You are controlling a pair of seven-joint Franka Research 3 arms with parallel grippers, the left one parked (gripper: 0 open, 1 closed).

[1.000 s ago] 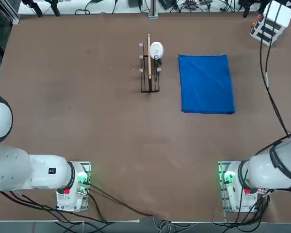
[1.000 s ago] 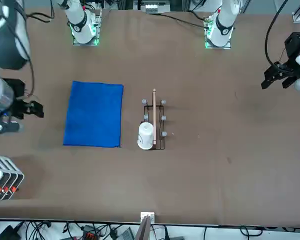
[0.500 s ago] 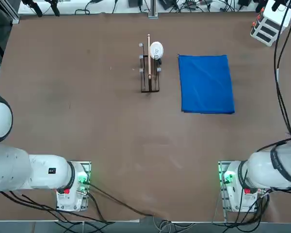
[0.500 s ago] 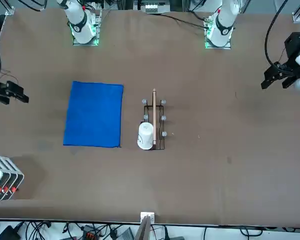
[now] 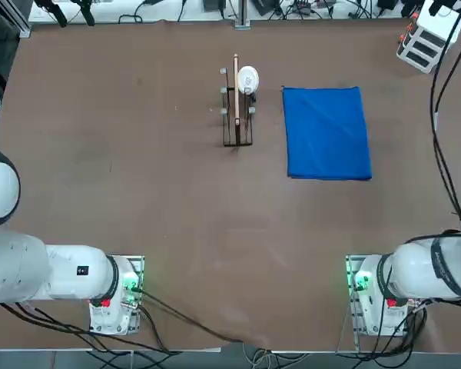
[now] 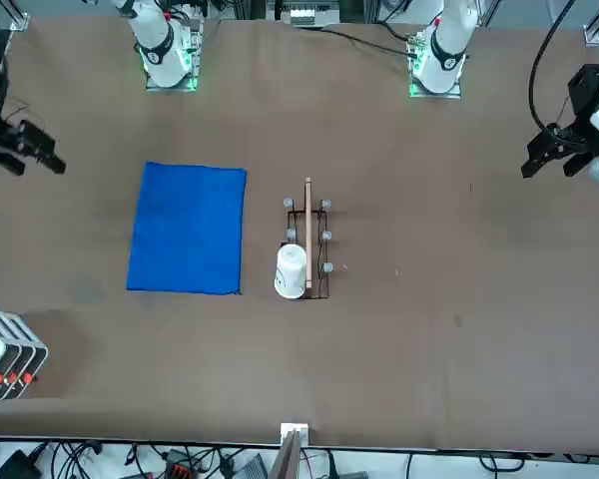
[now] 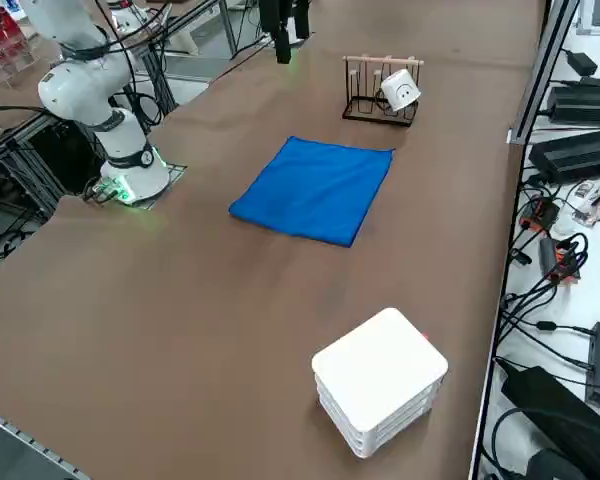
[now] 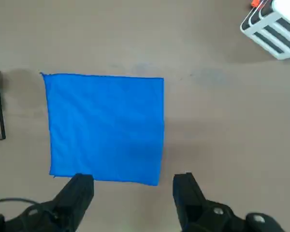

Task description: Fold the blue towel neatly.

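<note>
I had the right claw [image 8: 133,186] raised well above the counter [image 5: 177,215], its two fingers spread wide with nothing between them, looking straight down at the blue towel [image 5: 326,132]. From that height the whole cloth fitted in the wrist view. The towel lay flat as a tidy rectangle with straight edges, just beside the wooden rack [image 5: 237,104] carrying a white cup [image 5: 247,78]. A white box [image 7: 380,380] sat well apart, near the counter's corner. I could not tell whether the cloth was a single layer or already doubled: this would suit a spread towel or a finished fold.
</note>
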